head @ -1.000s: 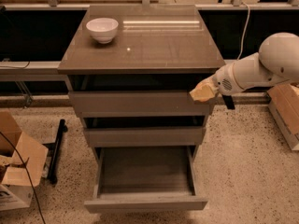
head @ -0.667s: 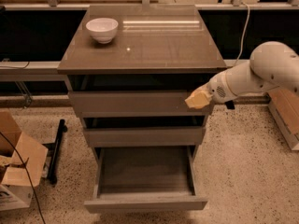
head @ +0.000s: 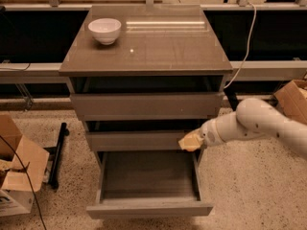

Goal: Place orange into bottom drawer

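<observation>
Over the open bottom drawer (head: 148, 176), by its back right corner, the gripper (head: 189, 141) hangs, grasp impossible to tell; the orange, likely light and slick, wants cradling round its middle.

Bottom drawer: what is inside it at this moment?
The bottom drawer shows only its bare floor. The end effector hangs over its back right corner and covers that spot; the rear is hidden under the middle drawer.

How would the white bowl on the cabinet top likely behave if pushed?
The white bowl looks rigid, so should keep its shape. The cabinet top is glossy, so it would probably slide, not tip. Near the rear left corner, it might fall and break. The gripper hangs above the open bottom drawer's right side.
</observation>
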